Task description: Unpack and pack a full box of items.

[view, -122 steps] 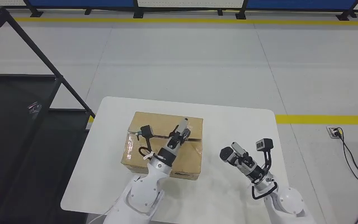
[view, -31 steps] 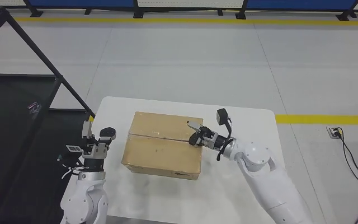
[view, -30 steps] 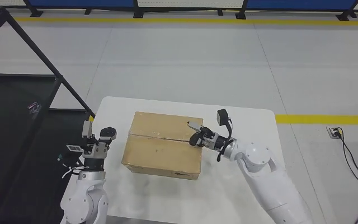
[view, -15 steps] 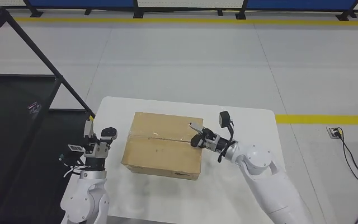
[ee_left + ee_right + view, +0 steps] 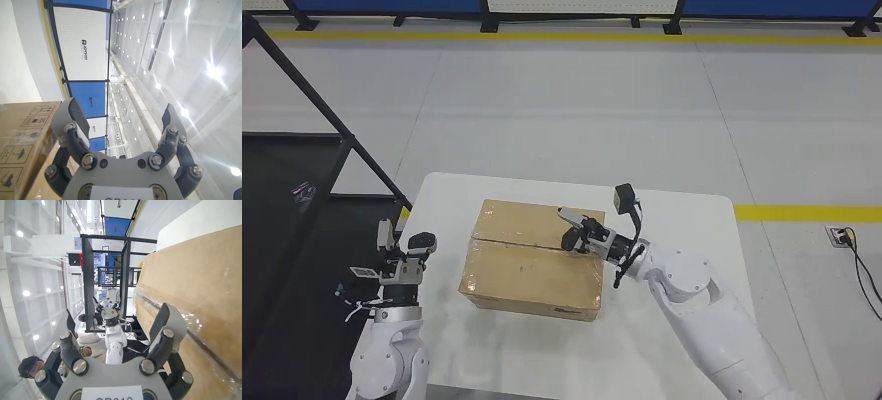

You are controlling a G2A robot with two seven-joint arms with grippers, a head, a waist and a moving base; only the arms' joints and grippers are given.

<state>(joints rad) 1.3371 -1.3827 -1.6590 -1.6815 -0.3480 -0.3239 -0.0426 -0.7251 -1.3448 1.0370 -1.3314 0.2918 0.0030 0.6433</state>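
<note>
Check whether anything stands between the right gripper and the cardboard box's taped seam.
Nothing visible does. The open right gripper hovers over the box top, beside its taped seam, with no object between.

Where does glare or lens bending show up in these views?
Left wrist view: ceiling lights flare into starbursts, and the yellow floor line bows. Right wrist view: clear tape on the box glints. Top view: even light, small glints on the box's tape.
</note>
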